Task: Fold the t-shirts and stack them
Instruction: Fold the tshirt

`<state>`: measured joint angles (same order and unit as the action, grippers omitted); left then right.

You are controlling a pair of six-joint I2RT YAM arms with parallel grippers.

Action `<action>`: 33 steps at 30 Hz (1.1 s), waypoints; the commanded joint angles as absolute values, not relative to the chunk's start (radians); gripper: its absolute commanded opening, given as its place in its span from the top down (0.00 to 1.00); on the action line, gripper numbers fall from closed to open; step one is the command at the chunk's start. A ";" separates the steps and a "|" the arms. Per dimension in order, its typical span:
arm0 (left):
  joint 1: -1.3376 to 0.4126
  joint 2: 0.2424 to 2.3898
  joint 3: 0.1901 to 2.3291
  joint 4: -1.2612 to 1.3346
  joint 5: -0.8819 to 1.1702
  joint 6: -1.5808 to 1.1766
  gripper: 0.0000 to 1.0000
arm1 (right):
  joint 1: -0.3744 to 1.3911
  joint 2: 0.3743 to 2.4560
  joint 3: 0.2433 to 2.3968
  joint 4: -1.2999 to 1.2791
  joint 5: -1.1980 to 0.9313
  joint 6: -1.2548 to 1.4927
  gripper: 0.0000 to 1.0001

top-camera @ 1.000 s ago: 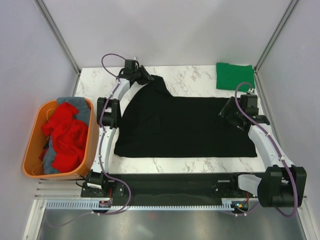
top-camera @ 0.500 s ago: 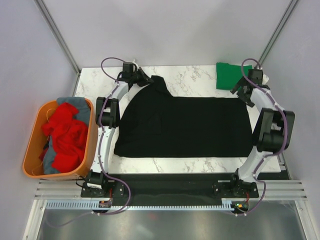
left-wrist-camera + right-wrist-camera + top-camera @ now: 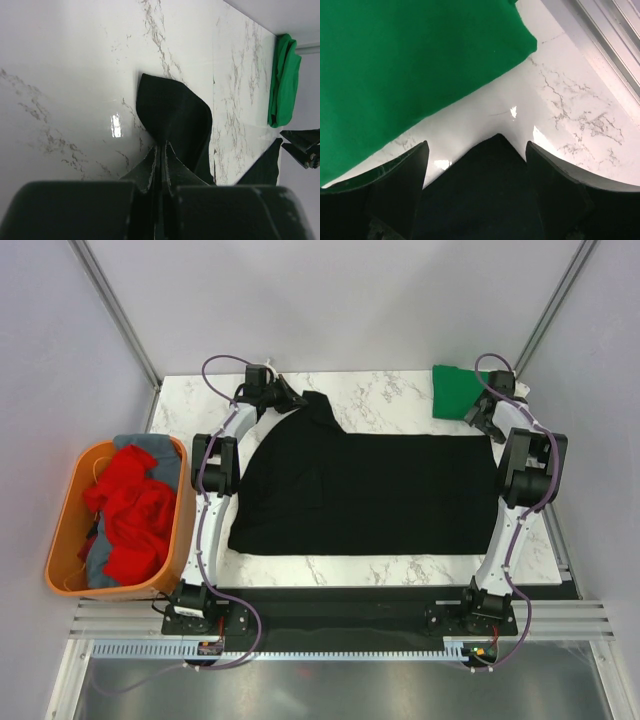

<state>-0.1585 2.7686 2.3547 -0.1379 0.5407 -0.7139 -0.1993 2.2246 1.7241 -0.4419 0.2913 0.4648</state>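
While the left end effector (image 3: 161,150) is clamped on the far-left corner of the black t-shirt (image 3: 370,490), spread flat on the surface (image 3: 390,388), the right end effector (image 3: 475,148) gapes open astride the far-right corner, beside the folded green t-shirt (image 3: 395,65). It should pinch cloth only, then both should lift evenly.

Black t-shirt (image 3: 370,490) and green t-shirt (image 3: 455,390) contrast with the white, grey-veined table (image 3: 380,390) and orange tub (image 3: 183,520).

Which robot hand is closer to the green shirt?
Right. The right gripper is open just beside the green t-shirt. The left gripper is far across the table, pinching the black t-shirt.
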 commanded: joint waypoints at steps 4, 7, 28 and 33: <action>-0.161 2.755 2.327 -0.184 0.520 -0.715 0.98 | -0.212 2.250 1.734 -0.431 0.321 0.457 0.24; -0.161 2.757 2.327 -0.183 0.520 -0.716 0.98 | -0.209 2.235 1.694 -0.400 0.310 0.469 0.36; -0.187 2.251 1.890 -0.136 0.469 -0.672 0.98 | -0.184 1.878 1.444 -0.377 0.267 0.535 1.00; -0.230 2.077 1.677 -0.149 0.405 -0.632 0.98 | -0.184 1.709 1.272 -0.357 0.233 0.555 1.00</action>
